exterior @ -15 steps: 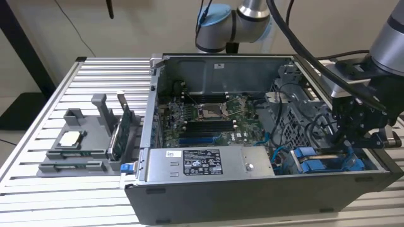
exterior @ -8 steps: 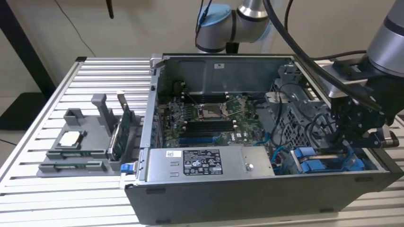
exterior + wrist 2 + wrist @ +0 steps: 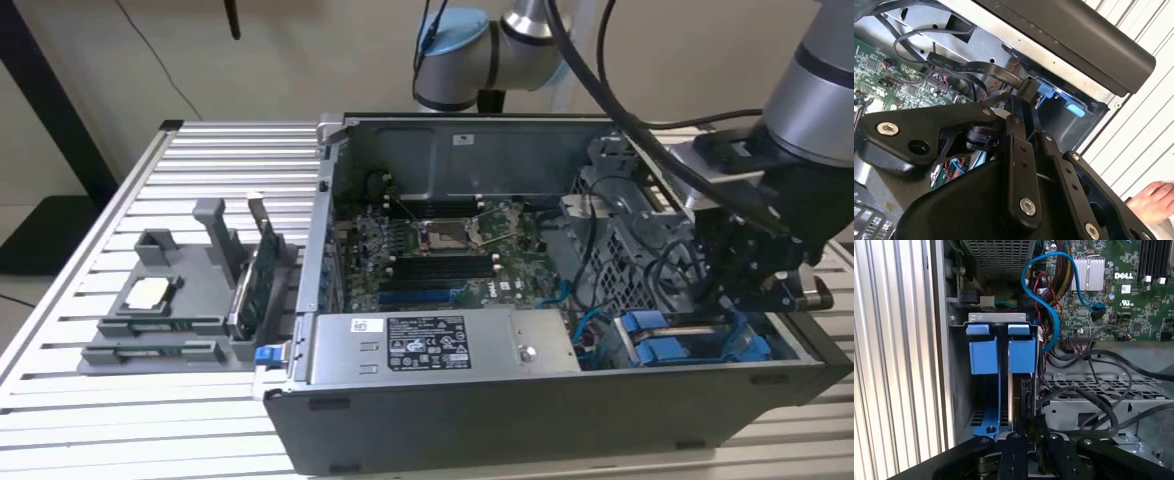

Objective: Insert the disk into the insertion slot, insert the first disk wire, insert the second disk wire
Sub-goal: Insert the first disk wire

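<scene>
Gripper: lowered into the corner of the open computer case at the exterior view's right, right over the blue drive carriers; it is clenched on something.
Disk: standing on edge inside the insertion slot, between the slot's blue tabs (only its thin edge and a strip of blue frame show, in the first wrist view).
Black flat cable: in the second wrist view it runs across the case to a black plug, just beside a blue tab and close to the gripper's tip; whether the plug is seated cannot be told.
Blue cable: loops from the circuit board down past the slot.
Circuit board: flat on the case floor, behind the grey labelled box.
Grey holder: on the slatted table, well apart from the gripper, with a green card standing in it.
Hand: a person's, resting on the table outside the case.
</scene>
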`<state>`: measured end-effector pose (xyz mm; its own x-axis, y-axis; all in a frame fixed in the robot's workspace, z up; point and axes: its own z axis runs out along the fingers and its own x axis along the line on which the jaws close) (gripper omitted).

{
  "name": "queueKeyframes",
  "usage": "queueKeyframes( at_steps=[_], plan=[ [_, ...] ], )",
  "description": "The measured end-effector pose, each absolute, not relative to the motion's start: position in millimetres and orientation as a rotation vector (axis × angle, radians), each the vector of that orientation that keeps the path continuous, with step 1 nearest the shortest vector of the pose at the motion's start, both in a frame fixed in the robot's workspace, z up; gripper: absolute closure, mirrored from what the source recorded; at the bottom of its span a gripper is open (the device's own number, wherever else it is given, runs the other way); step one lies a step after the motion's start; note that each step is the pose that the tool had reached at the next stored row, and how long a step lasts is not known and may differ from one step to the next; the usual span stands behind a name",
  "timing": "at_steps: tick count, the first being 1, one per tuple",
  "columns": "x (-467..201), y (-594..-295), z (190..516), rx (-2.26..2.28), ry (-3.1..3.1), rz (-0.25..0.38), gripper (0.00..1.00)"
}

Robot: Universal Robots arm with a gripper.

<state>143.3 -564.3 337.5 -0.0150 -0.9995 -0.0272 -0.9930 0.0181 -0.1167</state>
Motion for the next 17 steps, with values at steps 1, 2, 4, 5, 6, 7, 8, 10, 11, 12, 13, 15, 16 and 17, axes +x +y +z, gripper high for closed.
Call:
queueKeyframes(
  at_steps=[1, 2, 4, 5, 6, 7, 8, 10, 11, 12, 13, 15, 16, 17],
  plan=[
    [143, -564, 336, -2.129, 2.165, -0.101, 0.81],
    [143, -563, 334, -2.129, 2.164, -0.104, 0.81],
    [143, -563, 332, -2.127, 2.162, -0.107, 0.81],
    [143, -563, 331, -2.125, 2.161, -0.105, 0.81],
    [143, -563, 331, -2.126, 2.161, -0.106, 0.80],
    [143, -563, 331, -2.126, 2.161, -0.106, 0.74],
    [143, -563, 331, -2.126, 2.161, -0.107, 0.74],
    [143, -563, 332, -2.126, 2.162, -0.107, 0.67],
    [143, -563, 334, -2.126, 2.161, -0.107, 0.67],
    [143, -563, 336, -2.126, 2.161, -0.107, 0.67],
    [143, -563, 338, -2.126, 2.161, -0.107, 0.67],
    [143, -563, 342, -2.126, 2.161, -0.107, 0.67],
    [143, -563, 345, -2.126, 2.161, -0.107, 0.67],
    [143, -563, 347, -2.126, 2.161, -0.107, 0.67]
  ],
)
